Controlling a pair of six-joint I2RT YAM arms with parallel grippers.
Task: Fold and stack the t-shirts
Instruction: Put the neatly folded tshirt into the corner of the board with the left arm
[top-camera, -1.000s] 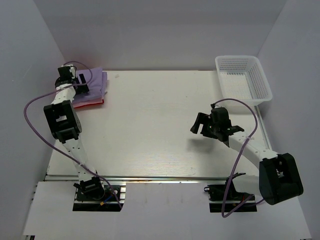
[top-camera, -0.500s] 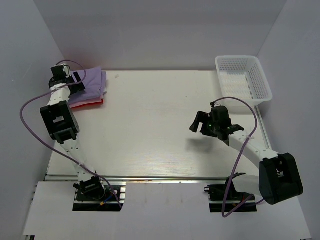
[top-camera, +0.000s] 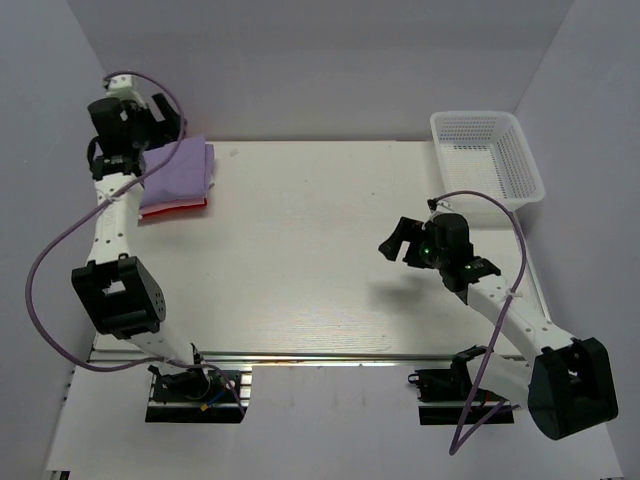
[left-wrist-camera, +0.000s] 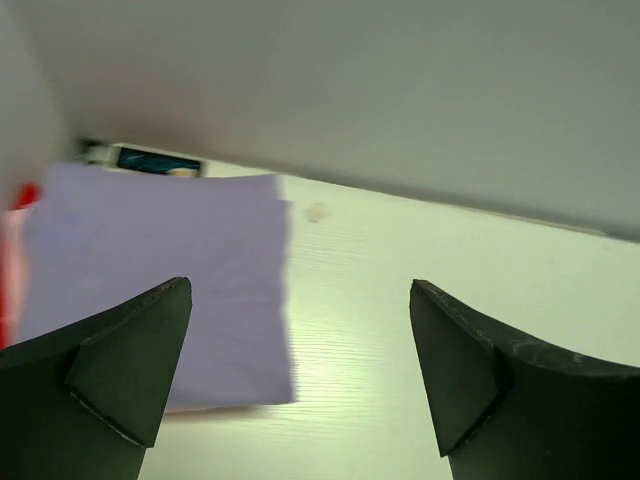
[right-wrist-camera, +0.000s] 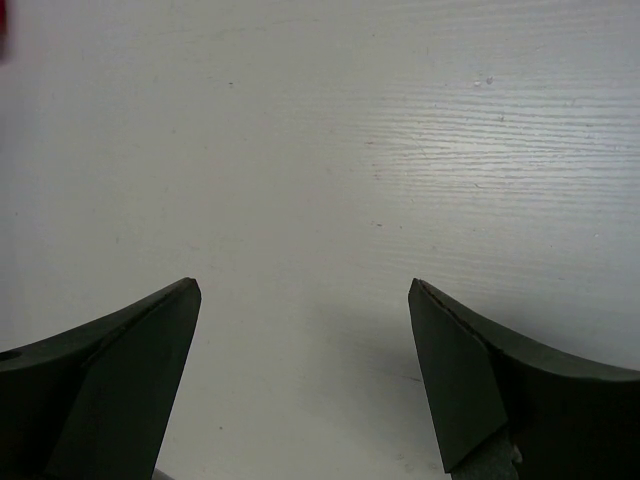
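Top external view: folded t-shirts (top-camera: 178, 172), lavender uppermost, lie stacked at the far-left corner of the desk (top-camera: 320, 250). Left hand (left-wrist-camera: 298, 292) above them and right hand (right-wrist-camera: 304, 290) mid-desk are both spread and empty. Task appears essentially complete.

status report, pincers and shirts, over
Left pincer open, empty, raised by the t-shirts. Right pincer open, empty, mid-right. Pile folded and stacked at far left, lavender on top. Nothing in the way.
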